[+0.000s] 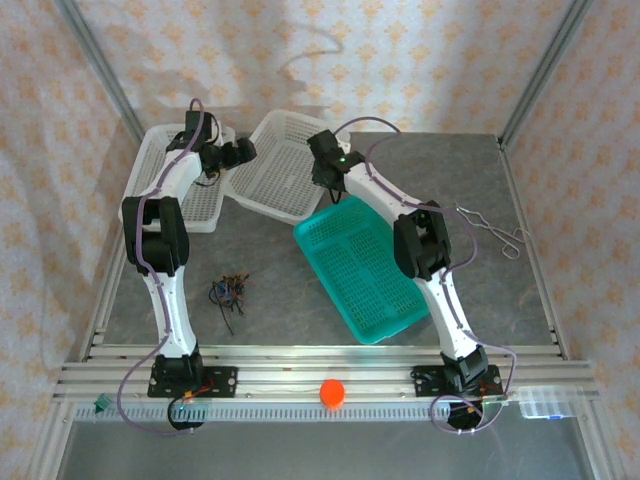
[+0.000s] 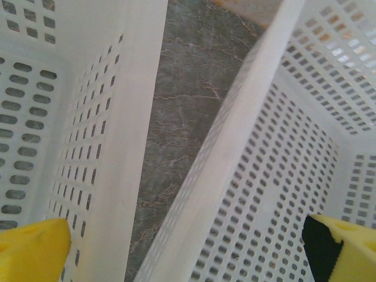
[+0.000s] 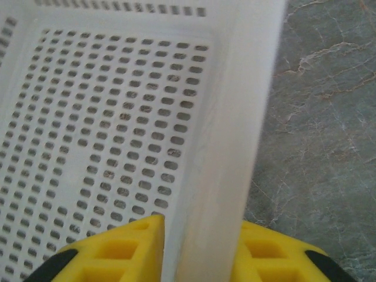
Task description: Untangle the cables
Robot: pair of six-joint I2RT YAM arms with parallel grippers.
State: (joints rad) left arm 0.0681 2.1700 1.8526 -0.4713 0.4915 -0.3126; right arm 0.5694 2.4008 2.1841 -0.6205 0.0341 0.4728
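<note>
Table surface [image 1: 290,290], grey marble pattern, inspected from the overhead view. The cables [image 1: 230,292] lie in one small tangled bundle of black, red and blue strands at about 8 o'clock on the table, flat on the surface, just beside the left arm's lower link and well apart from both pincers. Left gripper [image 1: 238,153] is at about 10 o'clock, over the gap between the left white basket [image 1: 160,160] and the middle white basket [image 1: 270,185]. In the left wrist view its yellow fingers [image 2: 32,249] stand wide apart at 7 and 5 o'clock of the frame, with a rim of each basket and a strip of table between them, gripping nothing. Right gripper [image 1: 325,180] is at about 12 o'clock, on the near right edge of the middle white basket. In the right wrist view its yellow fingers [image 3: 126,249] sit one on each face of that basket's rim with no gap visible, clamped on it. A teal basket [image 1: 385,325] occupies the centre towards 5 o'clock. Silver forceps [image 1: 495,230] lie at 3 o'clock, near the table's right edge. An orange ball [image 1: 333,392] sits on the frame rail at 6 o'clock.
</note>
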